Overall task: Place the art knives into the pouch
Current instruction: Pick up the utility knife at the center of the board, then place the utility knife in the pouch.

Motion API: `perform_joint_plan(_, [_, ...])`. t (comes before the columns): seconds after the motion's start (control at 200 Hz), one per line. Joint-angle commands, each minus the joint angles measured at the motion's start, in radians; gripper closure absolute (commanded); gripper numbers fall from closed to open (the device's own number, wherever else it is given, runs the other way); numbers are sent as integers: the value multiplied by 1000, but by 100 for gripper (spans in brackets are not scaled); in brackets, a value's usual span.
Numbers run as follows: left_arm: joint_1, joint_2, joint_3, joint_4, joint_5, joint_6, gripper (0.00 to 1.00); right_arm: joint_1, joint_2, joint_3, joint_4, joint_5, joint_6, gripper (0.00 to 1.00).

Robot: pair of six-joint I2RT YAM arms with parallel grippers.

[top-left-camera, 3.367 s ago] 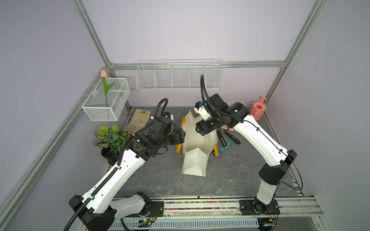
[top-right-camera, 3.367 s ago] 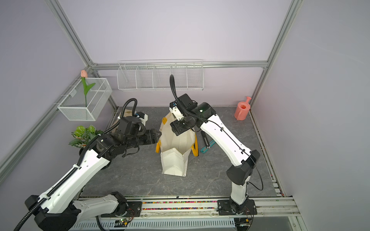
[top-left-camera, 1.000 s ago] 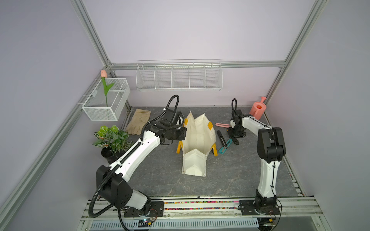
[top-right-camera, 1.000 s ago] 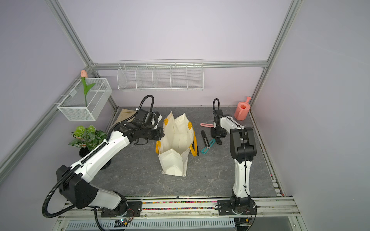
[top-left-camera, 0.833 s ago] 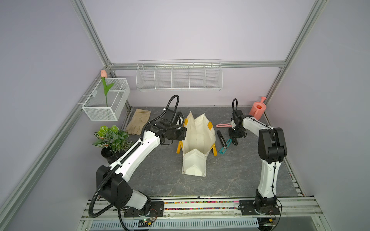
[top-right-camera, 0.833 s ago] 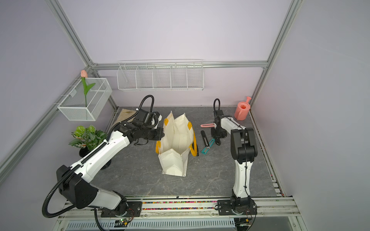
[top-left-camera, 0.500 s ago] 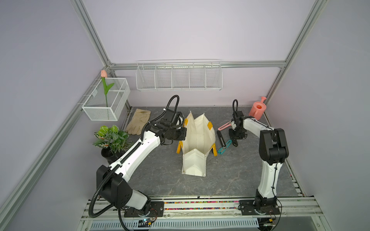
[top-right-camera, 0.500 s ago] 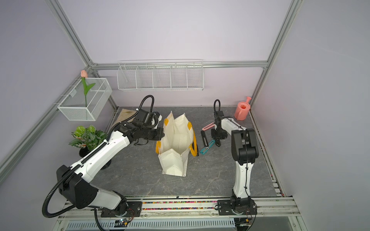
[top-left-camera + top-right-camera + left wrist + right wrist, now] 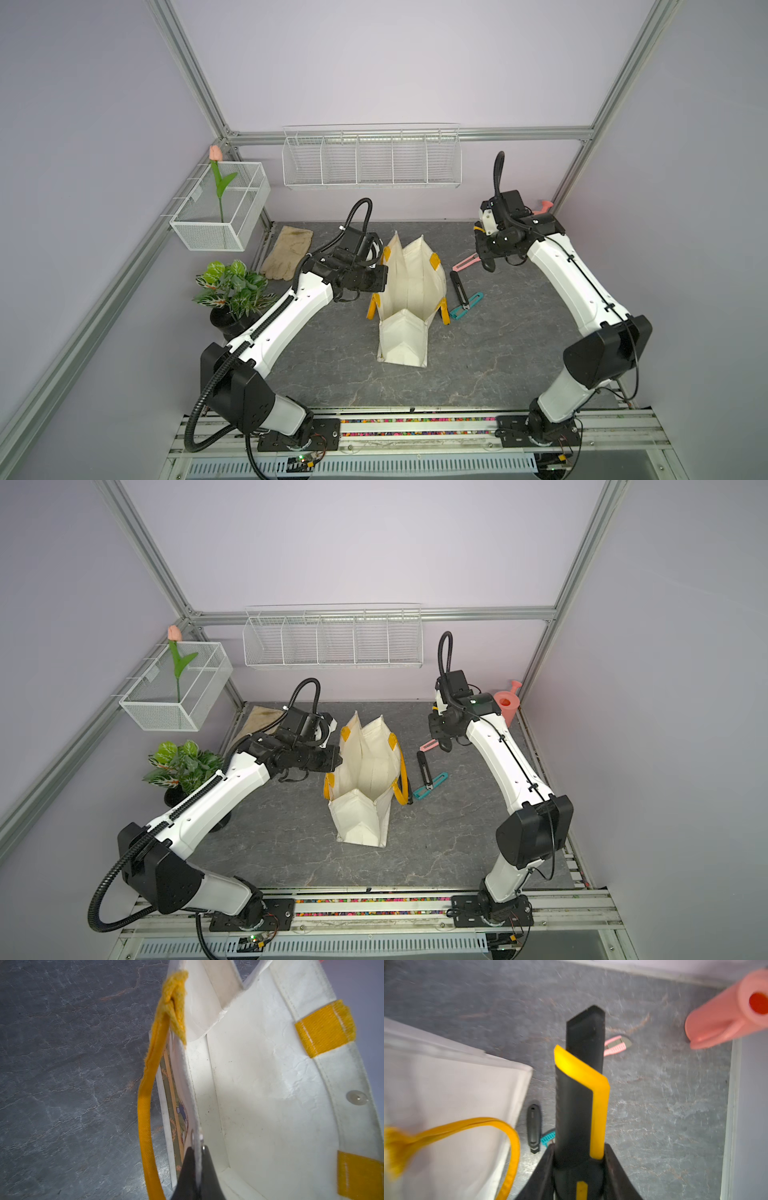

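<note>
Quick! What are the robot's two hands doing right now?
Left gripper: shut, pinching the pouch rim.
Right gripper: shut on the black-and-yellow art knife.

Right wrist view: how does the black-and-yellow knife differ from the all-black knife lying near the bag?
The black-and-yellow knife is held by the right gripper, jaws closed on its body; the all-black knife lies loose on the table. The black-and-yellow knife has a bright yellow strip along one edge; the all-black knife is dark throughout. Both are outside the pouch.
</note>
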Motion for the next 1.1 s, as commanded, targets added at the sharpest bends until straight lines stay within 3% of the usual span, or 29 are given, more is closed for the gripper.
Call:
perform_joint_plan(0.0, [2, -3, -4, 0, 12, -5, 100, 97, 3, 92, -109, 3, 15, 85])
perform_joint_plan(0.16, [1, -7, 2, -3, 17, -7, 100, 214, 36, 209, -93, -73, 56, 83])
perform_joint_plan(0.33, [2, -18, -2, 1, 24, -12, 100, 290, 95, 221, -42, -125, 82, 84])
perform_joint_plan(0.575, [2, -36, -7, 2, 27, -18, 100, 362, 154, 146, 61, -167, 104, 84])
perform_joint_plan(1.095, [2, -45, 3, 0, 27, -22, 100, 399, 225, -121, 184, -196, 83, 88])
